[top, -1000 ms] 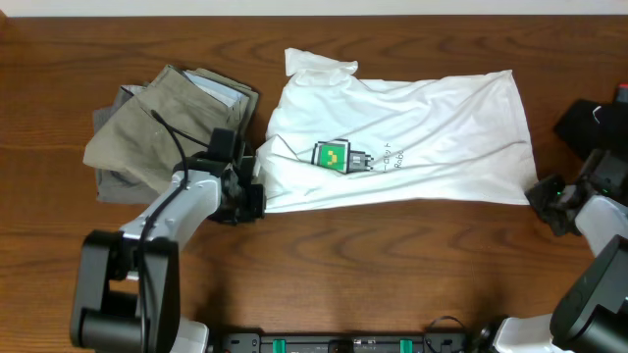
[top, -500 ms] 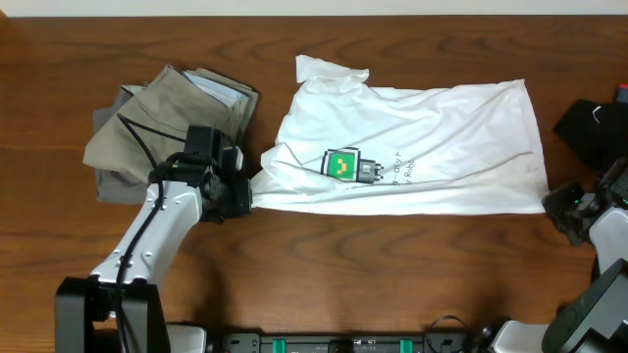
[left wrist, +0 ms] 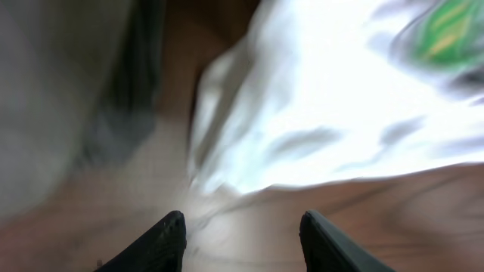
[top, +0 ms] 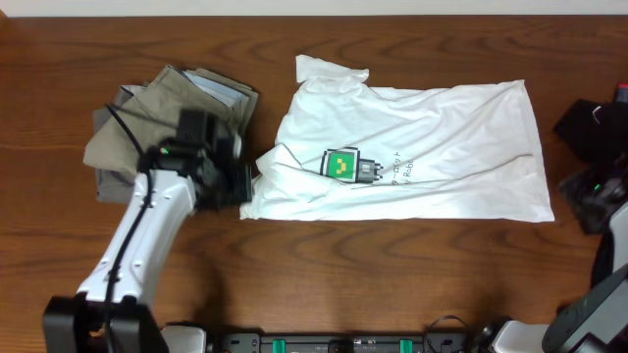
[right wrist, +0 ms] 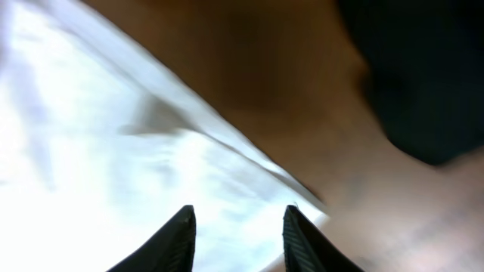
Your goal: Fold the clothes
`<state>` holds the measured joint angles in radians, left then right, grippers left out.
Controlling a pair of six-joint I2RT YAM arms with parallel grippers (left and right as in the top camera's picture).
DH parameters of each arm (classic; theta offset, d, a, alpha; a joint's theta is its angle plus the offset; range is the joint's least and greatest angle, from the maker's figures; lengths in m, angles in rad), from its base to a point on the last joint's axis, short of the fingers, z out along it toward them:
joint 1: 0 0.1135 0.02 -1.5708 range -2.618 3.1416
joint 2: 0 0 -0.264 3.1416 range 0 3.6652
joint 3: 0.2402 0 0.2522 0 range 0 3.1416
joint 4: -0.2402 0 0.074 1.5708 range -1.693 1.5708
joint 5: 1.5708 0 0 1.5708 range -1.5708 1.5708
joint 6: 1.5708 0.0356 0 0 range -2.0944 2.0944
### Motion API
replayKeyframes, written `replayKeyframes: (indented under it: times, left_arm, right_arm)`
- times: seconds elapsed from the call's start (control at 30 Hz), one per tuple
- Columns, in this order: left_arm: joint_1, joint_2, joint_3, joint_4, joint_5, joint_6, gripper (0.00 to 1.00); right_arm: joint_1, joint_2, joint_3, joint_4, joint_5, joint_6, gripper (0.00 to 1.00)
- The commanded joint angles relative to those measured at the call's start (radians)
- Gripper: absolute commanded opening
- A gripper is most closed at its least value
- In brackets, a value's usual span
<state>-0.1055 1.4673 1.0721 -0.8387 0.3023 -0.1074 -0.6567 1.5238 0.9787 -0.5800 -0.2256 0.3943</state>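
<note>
Shirt: white T-shirt (top: 422,157) lies spread out on the desk (top: 324,275), its long side running left to right. The cloth is lightly wrinkled, and a small flap sticks up at its upper left corner.
Print: green and yellow square graphic (top: 342,163) sits on the shirt's left half, with a grey patch and small dark lettering to its right.
Left arm: the left tool (top: 242,186) is at the shirt's lower left corner. The overhead view does not settle whether it touches the hem. In the blurred wrist view its fingers (left wrist: 162,242) stand apart with nothing between them, and the shirt's edge lies just ahead.
Right arm: the right tool (top: 581,194) hangs just beyond the shirt's lower right corner, apart from the cloth in the overhead view. In its wrist view the fingers (right wrist: 172,240) are spread and grip nothing, with the shirt's corner and bare wood ahead of them.
Other clothes: khaki pile (top: 147,123), folded, rests near the shirt's left edge but apart from it. The left arm crosses its lower right part.
Right edge: black object (top: 592,126) lies right of the shirt's upper right corner, partly cut off by the frame.
Surface: brown wood grain shows on all sides of the shirt.
</note>
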Motion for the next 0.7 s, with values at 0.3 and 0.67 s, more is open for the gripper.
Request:
replayKeyframes:
  times: [0.3,0.67]
  left_arm:
    - [-0.032,0.281,0.557,0.013,0.142,0.023,0.51]
    - [-0.067,0.865,1.047,0.182,0.237,-0.010,0.57]
  right_arm:
    - [0.245,0.016,0.332,-0.067,-0.147,-0.129,0.47]
    - [0.322,0.255,0.371,0.062,-0.203,-0.066,0.51]
